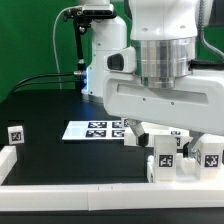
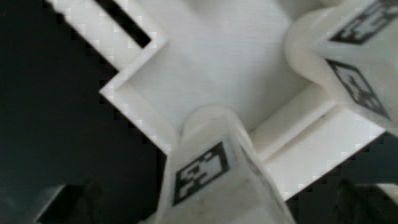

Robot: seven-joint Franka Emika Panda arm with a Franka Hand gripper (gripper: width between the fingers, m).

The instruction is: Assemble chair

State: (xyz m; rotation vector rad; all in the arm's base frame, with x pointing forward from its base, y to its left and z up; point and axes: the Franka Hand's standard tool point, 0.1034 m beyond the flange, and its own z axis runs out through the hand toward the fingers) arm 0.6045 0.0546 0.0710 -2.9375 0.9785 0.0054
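My gripper (image 1: pixel 165 138) hangs low at the exterior view's right, near the front edge of the black table (image 1: pixel 50 110), with its jaws spread wide. In the wrist view the two dark fingers (image 2: pixel 63 205) sit far apart. A white leg (image 2: pixel 222 175) bearing a square tag stands between them with a dark gap on each side, so I read the grip as empty.

From the exterior view's left, a white rail (image 1: pixel 90 188) borders the table's left side and runs along the front. Just behind the far end of its left side stands a small tagged block (image 1: pixel 15 135), alone. To its right lies a wide stretch of bare black surface, the freest room on the table. Past that, near the middle, is the marker board (image 1: pixel 95 128), flat on the table. Further right, the chair pieces (image 1: pixel 165 160) crowd together directly under the gripper and close to the front rail, with little space around them. A second tagged piece (image 1: pixel 210 155) stands just beside the first, at the frame's edge.

The arm's broad white body (image 1: pixel 165 60) covers most of the upper right and hides the tops of the chair pieces, and I cannot tell whether they are joined. In the wrist view a flat white panel (image 2: pixel 214 90) lies beneath the leg. The picture is soft, and a rounded tagged piece (image 2: pixel 356 50) is cut off by the border.
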